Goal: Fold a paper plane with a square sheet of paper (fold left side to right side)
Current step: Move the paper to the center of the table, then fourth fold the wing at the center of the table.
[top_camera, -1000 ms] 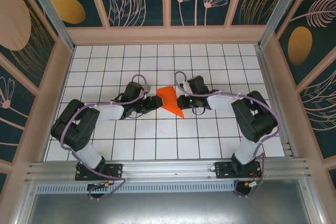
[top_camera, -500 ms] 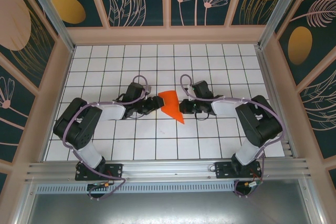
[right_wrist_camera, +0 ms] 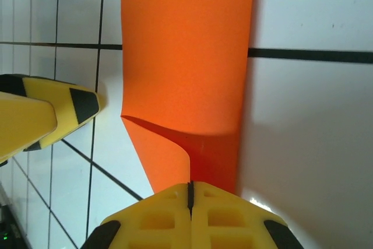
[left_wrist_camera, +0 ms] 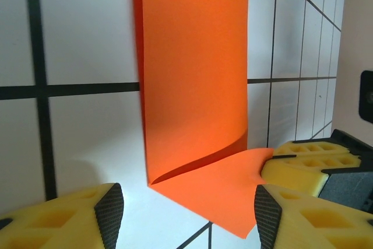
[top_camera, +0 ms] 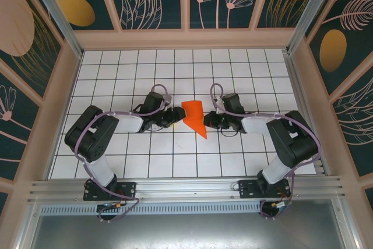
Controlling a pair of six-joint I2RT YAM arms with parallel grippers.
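Observation:
The square sheet of paper (top_camera: 194, 116) is bright orange and folded into a narrow shape with a point toward the near side, lying mid-table. My right gripper (top_camera: 208, 122) is at its right edge, shut on a lifted flap of the paper (right_wrist_camera: 175, 74); the flap curls up into the closed seam of the right gripper (right_wrist_camera: 189, 193). My left gripper (top_camera: 176, 115) is just left of the sheet, open. In the left wrist view the paper (left_wrist_camera: 195, 86) lies ahead of the open left gripper (left_wrist_camera: 187, 217), its near corner between the fingers without touching the pads. The right fingers (left_wrist_camera: 303, 164) show there, holding the flap.
The white gridded table (top_camera: 233, 68) is boxed in by patterned walls (top_camera: 52, 91) on three sides. An aluminium rail (top_camera: 186, 188) runs along the near edge by the arm bases. Both arms stretch inward across the middle rows.
The paper and both grippers have shifted right and slightly nearer. The right gripper stayed shut on the flap, and the left one followed, still open.

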